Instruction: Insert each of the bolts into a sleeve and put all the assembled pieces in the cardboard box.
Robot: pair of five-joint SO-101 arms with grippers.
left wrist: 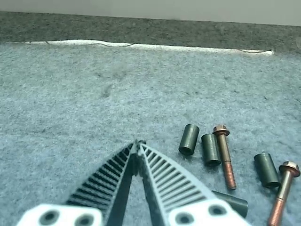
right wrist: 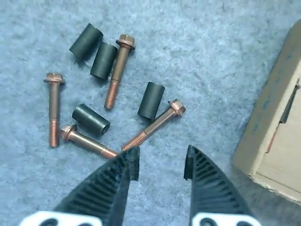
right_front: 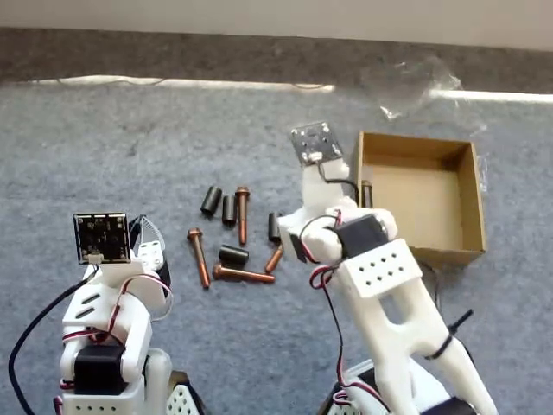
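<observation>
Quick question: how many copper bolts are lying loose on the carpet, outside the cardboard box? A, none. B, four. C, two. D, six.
B: in the right wrist view, four bolts lie on the carpet among the sleeves, outside the cardboard box.

On the carpet [right_front: 130, 147] between my two arms, the loose bolts [right_front: 243, 214] and sleeves [right_front: 212, 200] lie mixed in one cluster, with my left gripper [left wrist: 138, 143] to its left, my right gripper [right wrist: 162, 162] just beside its right edge, and the cardboard box [right_front: 423, 203] farther right, holding one assembled piece [right_front: 366, 192] against its left wall.
</observation>
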